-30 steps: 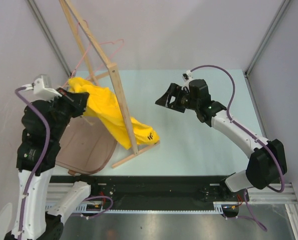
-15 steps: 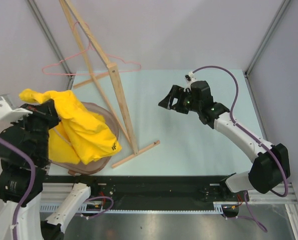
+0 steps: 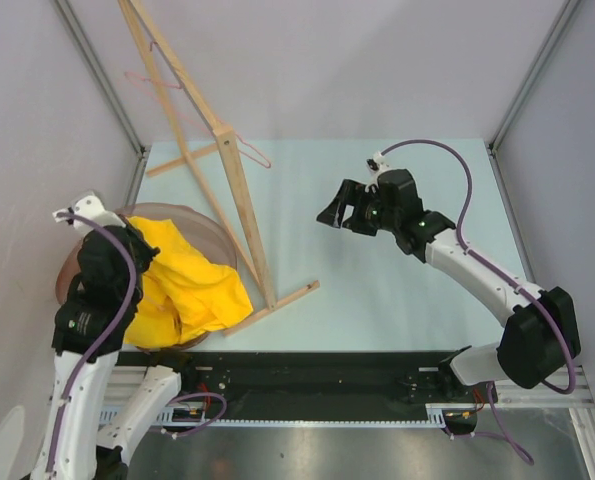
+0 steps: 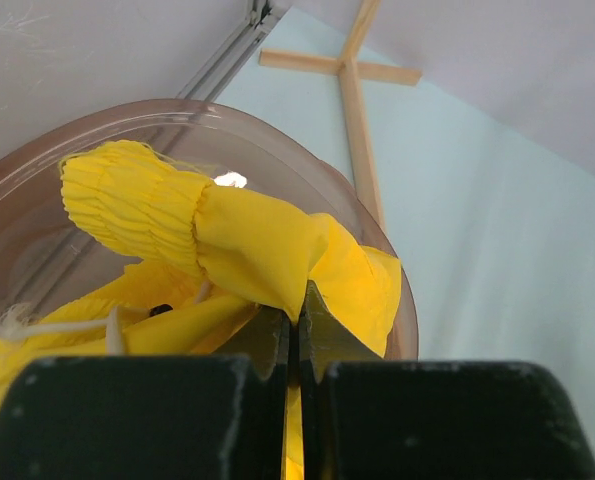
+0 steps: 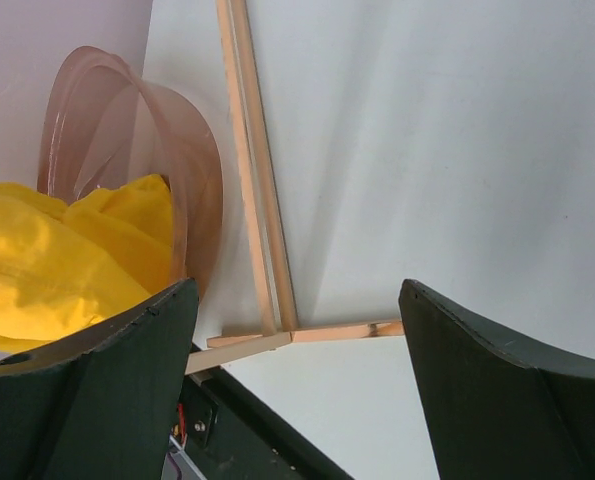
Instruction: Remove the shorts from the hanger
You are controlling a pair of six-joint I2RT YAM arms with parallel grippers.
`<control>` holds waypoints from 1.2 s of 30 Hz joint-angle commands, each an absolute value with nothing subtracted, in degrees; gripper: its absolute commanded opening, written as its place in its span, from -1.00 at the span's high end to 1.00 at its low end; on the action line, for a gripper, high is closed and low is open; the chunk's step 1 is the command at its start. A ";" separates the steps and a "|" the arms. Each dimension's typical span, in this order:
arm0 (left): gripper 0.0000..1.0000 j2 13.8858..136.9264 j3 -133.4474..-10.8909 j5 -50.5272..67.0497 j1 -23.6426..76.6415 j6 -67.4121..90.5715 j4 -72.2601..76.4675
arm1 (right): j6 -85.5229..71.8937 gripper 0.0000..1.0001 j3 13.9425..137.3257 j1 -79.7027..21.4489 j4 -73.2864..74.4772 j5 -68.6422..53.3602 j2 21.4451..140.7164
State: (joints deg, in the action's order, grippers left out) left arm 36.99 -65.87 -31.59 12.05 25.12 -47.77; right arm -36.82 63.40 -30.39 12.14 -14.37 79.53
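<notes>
The yellow shorts (image 3: pixel 192 290) lie bunched in a brown see-through tub (image 3: pixel 209 232) at the left, off the hanger. My left gripper (image 3: pixel 143 260) is low over the tub and shut on a fold of the shorts (image 4: pixel 257 245); its jaws (image 4: pixel 297 318) pinch the fabric. The ribbed waistband (image 4: pixel 127 205) sticks up to the left. The pink wire hanger (image 3: pixel 260 155) hangs bare and blurred on the wooden rack (image 3: pixel 239 200). My right gripper (image 3: pixel 339 212) is open and empty, in the air right of the rack. Its wrist view shows the shorts (image 5: pixel 57 260) in the tub (image 5: pixel 199 170).
The wooden rack's foot (image 3: pixel 277 305) runs along the table beside the tub, and its cross foot (image 4: pixel 347 75) lies at the back. Grey walls stand close on the left, back and right. The pale green table (image 3: pixel 407 300) lies under my right arm (image 3: pixel 477 270).
My left gripper pulled the shorts off the hanger, swung them left and lowered them into the tub. The bare hanger swings on the rack. My right gripper barely moved.
</notes>
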 commanded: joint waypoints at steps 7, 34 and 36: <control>0.99 52.73 -72.16 -24.98 -6.27 23.12 -44.74 | -35.68 -0.74 62.84 -30.94 11.60 -13.62 76.91; 0.99 45.47 -56.71 -4.02 -22.15 34.17 -37.35 | -34.72 -0.75 62.75 -30.41 11.87 -15.29 78.40; 0.96 43.51 -55.20 -8.43 -22.24 35.24 -37.71 | -34.80 -0.75 62.75 -30.41 11.78 -15.38 78.66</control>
